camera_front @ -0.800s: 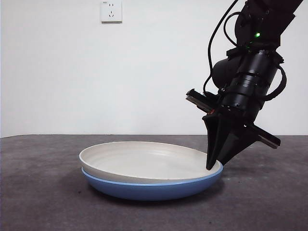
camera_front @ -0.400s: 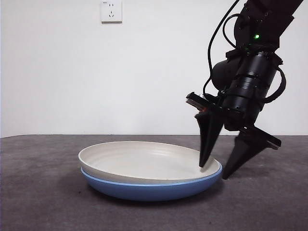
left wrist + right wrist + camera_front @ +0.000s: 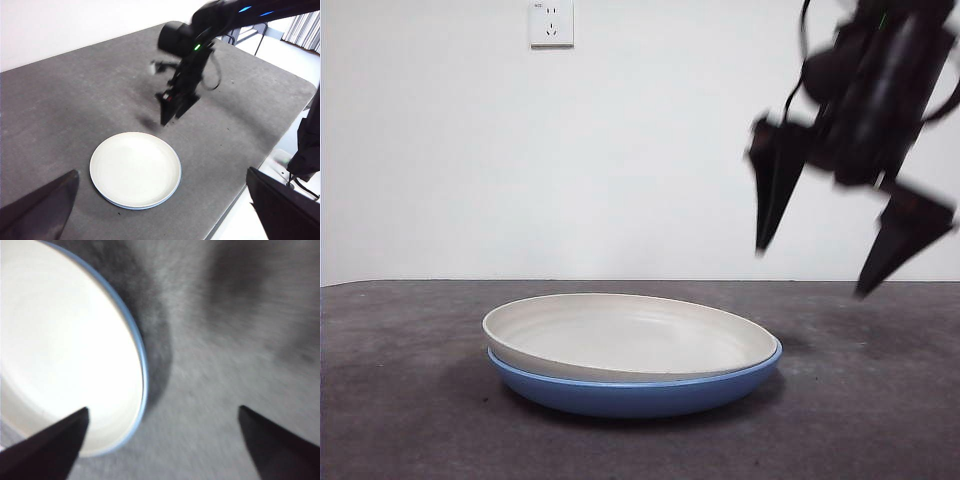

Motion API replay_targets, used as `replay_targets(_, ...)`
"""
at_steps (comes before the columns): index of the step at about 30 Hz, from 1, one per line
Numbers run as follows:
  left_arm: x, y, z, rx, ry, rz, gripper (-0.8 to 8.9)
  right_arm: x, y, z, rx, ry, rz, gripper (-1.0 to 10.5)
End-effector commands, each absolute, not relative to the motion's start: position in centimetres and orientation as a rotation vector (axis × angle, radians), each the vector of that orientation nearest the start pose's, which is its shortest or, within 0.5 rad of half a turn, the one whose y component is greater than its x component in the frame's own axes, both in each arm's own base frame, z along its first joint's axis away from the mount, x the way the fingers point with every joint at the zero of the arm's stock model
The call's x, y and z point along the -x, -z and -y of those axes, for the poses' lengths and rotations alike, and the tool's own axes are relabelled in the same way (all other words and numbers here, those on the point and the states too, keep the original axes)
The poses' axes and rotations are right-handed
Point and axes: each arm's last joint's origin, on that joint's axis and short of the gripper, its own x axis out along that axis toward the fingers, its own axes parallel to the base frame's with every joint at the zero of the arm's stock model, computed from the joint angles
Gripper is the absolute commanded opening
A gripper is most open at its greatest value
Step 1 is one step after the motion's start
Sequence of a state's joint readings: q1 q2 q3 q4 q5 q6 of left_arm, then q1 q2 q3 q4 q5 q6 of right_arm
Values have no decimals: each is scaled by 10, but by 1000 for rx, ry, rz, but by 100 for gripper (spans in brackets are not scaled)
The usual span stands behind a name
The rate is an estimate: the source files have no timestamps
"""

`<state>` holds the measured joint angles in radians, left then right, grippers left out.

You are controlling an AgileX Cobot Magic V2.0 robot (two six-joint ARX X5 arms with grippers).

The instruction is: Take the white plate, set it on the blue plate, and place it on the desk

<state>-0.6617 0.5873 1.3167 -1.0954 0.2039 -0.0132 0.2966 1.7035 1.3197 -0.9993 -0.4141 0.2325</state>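
- The white plate [image 3: 625,335] sits nested in the blue plate [image 3: 640,392] on the counter [image 3: 410,420]; nothing lies in it.
- The right gripper [image 3: 855,225] hangs above the stack's rim, jaws spread wide, holding nothing.
- The left gripper [image 3: 160,210] waits well apart, jaws wide and empty.

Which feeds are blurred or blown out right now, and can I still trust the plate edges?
Front view: the right gripper is motion-smeared, but the white plate and the blue plate are sharp. Right wrist view: everything is soft and the white plate is overexposed; only the blue rim reads. Left wrist view: the stack is clear, the right arm slightly blurred.
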Motion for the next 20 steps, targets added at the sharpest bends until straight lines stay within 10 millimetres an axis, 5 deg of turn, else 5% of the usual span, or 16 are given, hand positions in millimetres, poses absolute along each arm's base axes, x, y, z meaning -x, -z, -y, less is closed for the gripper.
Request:
replay_targets(1,-23,-427,25,-73,856,-358,600,-286,-272,-102,-209,-457,-1383,586)
replay_targets(12,-23,-427,25,-72,856,-357,600,-154,-387,-61,-138,-550,-937,600)
replay_targets(20,-23,-427,25,-72,856,-355,600,-55,-412,-28,-128,-593,-687,600)
